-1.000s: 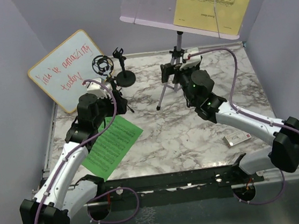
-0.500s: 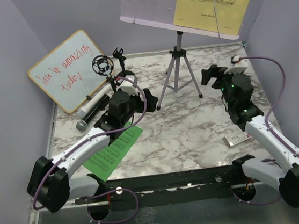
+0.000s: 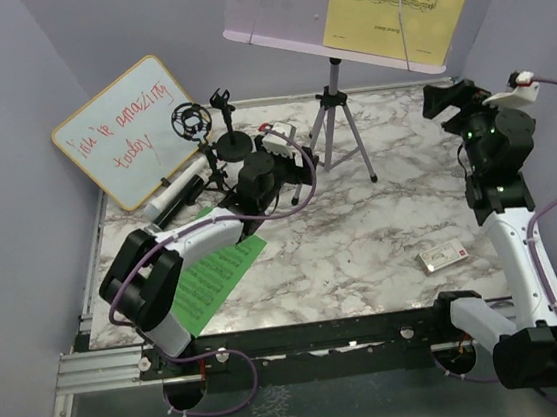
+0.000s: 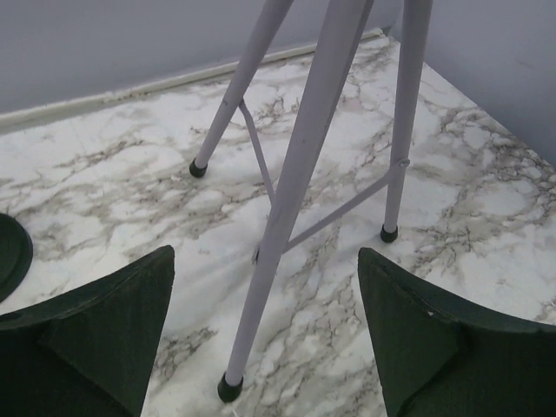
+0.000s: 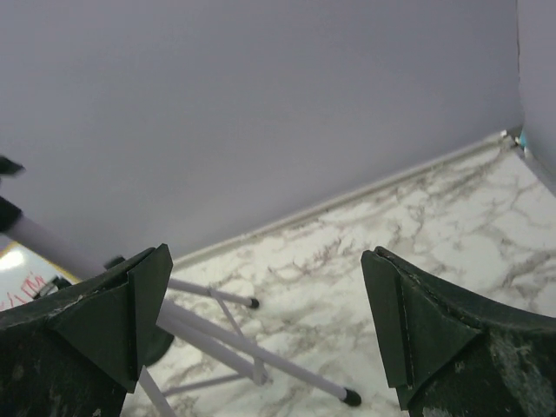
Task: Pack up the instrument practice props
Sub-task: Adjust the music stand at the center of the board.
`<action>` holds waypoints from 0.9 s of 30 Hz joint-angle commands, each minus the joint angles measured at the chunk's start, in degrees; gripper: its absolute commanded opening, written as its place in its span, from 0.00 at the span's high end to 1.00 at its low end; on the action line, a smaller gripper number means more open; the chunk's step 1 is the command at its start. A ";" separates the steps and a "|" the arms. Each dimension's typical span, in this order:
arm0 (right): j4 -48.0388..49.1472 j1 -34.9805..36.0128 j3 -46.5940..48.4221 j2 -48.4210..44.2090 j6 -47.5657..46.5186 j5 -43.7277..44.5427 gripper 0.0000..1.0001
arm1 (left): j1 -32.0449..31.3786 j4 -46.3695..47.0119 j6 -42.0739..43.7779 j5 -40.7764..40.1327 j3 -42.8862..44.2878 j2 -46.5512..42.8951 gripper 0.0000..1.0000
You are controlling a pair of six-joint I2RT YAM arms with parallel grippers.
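White desk [image 3: 364, 249] with grey marble veining, set inside a small booth. Plain lilac walls on three sides: left wall [image 3: 16, 198] and right wall [image 3: 530, 29] slanting inward in the overhead view, back wall [image 3: 137, 23] meeting the desk along a pale strip [image 4: 130, 91]. Right rear corner [image 5: 519, 69] visible from the right wrist as a sharp vertical seam between two walls. Slotted aluminium rail [image 3: 95, 368] at the near left edge of the desk, with a black bar [image 3: 324, 339] running across from it. Nearer still, a dull grey metal sheet [image 3: 332, 409] with a soft sheen. Even, diffuse light, leaving only faint shadows on the marble.
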 commanded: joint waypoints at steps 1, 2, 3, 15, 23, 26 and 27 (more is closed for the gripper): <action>-4.58 -2.95 8.79 2.45 1.23 -4.59 0.00 | -0.26 7.19 4.44 4.96 5.71 5.87 0.17; -5.38 -3.11 10.45 2.78 0.86 -4.47 0.00 | -0.23 7.37 4.46 5.96 6.89 7.05 0.20; -6.21 -3.15 11.87 3.01 0.35 -4.47 0.00 | -0.22 7.70 4.58 6.40 7.84 8.27 0.22; -11.22 -3.14 17.31 -2.08 -3.19 -9.35 0.00 | -0.21 8.92 9.89 9.88 12.41 15.90 0.49; -14.78 -3.19 21.13 -6.53 -3.93 -11.51 0.00 | -0.04 8.92 13.38 11.93 6.90 11.97 0.97; -15.26 -3.15 21.85 -7.34 -3.94 -13.29 0.00 | -0.01 8.92 14.86 10.56 4.15 9.27 1.00; -15.25 -3.15 21.98 -7.58 -3.89 -13.80 0.00 | -0.08 8.92 15.30 10.07 3.42 8.57 1.00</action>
